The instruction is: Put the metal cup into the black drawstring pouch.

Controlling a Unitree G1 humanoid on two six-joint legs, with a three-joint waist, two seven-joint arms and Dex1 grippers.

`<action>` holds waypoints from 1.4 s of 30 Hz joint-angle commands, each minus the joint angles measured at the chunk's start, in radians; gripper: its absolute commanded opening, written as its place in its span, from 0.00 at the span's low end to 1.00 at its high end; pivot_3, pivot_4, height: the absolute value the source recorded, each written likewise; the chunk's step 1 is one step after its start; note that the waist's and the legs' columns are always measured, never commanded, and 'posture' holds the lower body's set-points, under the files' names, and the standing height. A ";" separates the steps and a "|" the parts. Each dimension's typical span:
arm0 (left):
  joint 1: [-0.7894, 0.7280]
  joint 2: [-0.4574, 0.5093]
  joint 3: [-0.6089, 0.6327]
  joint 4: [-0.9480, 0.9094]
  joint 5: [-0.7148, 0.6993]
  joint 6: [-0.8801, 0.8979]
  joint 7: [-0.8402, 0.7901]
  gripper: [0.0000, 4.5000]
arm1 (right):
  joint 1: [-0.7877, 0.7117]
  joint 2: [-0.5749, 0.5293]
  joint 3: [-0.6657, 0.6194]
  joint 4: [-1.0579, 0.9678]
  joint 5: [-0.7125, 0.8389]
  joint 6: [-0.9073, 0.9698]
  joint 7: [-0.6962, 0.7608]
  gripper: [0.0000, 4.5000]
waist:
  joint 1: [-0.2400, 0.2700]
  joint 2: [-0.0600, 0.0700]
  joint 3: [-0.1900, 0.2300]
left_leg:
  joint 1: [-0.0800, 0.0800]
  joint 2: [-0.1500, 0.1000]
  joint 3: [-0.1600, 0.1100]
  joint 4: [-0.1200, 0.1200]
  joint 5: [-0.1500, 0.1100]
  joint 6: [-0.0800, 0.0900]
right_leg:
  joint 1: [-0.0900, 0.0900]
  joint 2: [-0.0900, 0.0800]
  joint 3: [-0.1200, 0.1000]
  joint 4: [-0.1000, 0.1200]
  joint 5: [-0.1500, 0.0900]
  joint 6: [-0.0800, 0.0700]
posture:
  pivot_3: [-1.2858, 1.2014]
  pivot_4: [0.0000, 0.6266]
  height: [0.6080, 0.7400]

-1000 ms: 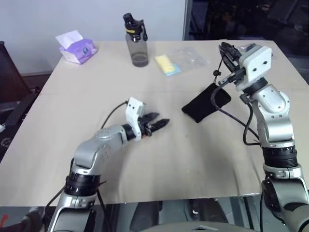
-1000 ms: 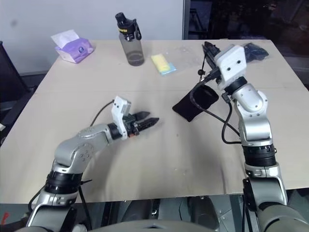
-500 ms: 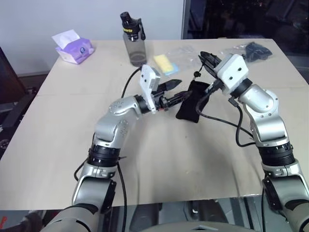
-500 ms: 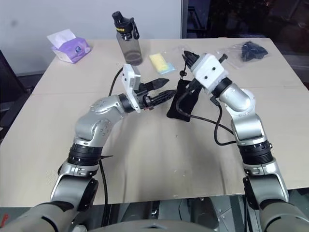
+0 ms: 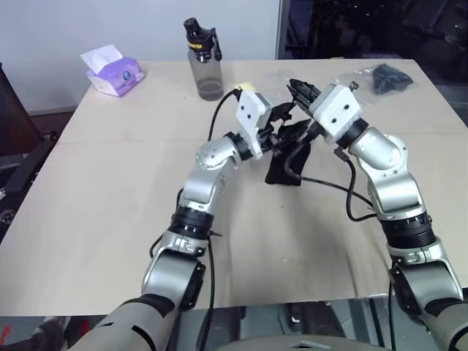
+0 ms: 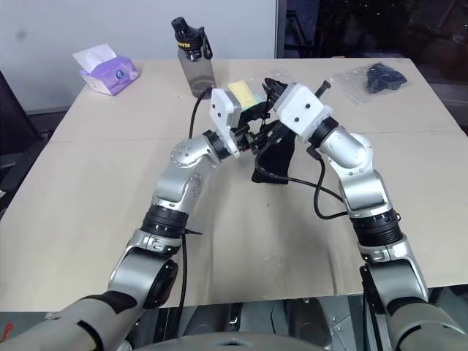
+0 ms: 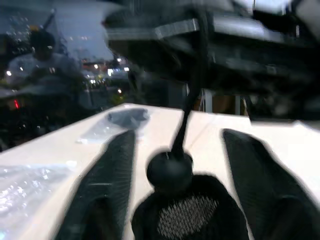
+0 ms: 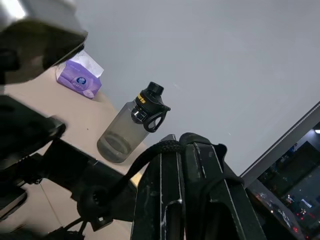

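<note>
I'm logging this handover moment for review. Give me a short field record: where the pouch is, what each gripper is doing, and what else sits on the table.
pouch: black drawstring pouch hangs above the table by its cord
right gripper: right gripper shut on the pouch's cord
left gripper: left gripper at the pouch's mouth, fingers apart on either side of the cord's toggle
metal cup: cannot tell where it is
far edge: water bottle, tissue pack, yellow item
far right corner: clear bag with dark contents
</note>
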 commanded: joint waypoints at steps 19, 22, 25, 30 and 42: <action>0.033 0.020 -0.019 0.014 0.078 -0.007 0.016 0.05 | -0.314 0.155 -0.325 -0.103 0.430 0.245 -0.169 0.00 | 0.001 0.001 0.001 | 0.000 0.000 -0.001 0.000 0.000 0.000 | -0.001 0.000 -0.001 0.001 0.000 0.000 | 0.52 0.24 1.00; 0.039 0.016 -0.023 0.010 0.082 -0.003 0.021 0.05 | -0.335 0.187 -0.361 -0.126 0.513 0.288 -0.215 0.00 | 0.001 0.001 0.001 | 0.000 0.000 -0.001 0.000 0.000 0.000 | -0.001 0.000 -0.001 0.001 0.000 0.000 | 0.52 0.24 1.00; 0.044 0.016 -0.026 0.006 0.098 -0.004 0.041 0.05 | -0.334 0.192 -0.367 -0.137 0.548 0.313 -0.241 0.00 | 0.000 0.001 0.001 | -0.001 0.000 0.000 0.000 0.000 0.000 | -0.001 0.000 -0.001 0.001 0.000 0.000 | 0.52 0.24 1.00; 0.043 0.015 -0.009 -0.007 0.099 -0.047 0.068 0.38 | -0.263 0.138 -0.280 -0.160 0.473 0.290 -0.185 0.00 | -0.001 0.002 0.001 | -0.001 0.000 -0.001 -0.001 0.000 0.000 | -0.001 0.000 -0.001 0.001 0.000 0.000 | 0.52 0.24 1.00; 0.022 0.222 0.111 -0.206 -0.088 0.227 -0.090 0.67 | -0.122 0.028 -0.231 -0.213 0.463 0.346 -0.084 0.00 | -0.008 0.002 0.001 | -0.001 0.001 0.000 -0.002 0.000 0.000 | -0.002 0.000 0.000 0.001 0.000 0.000 | 0.52 0.24 1.00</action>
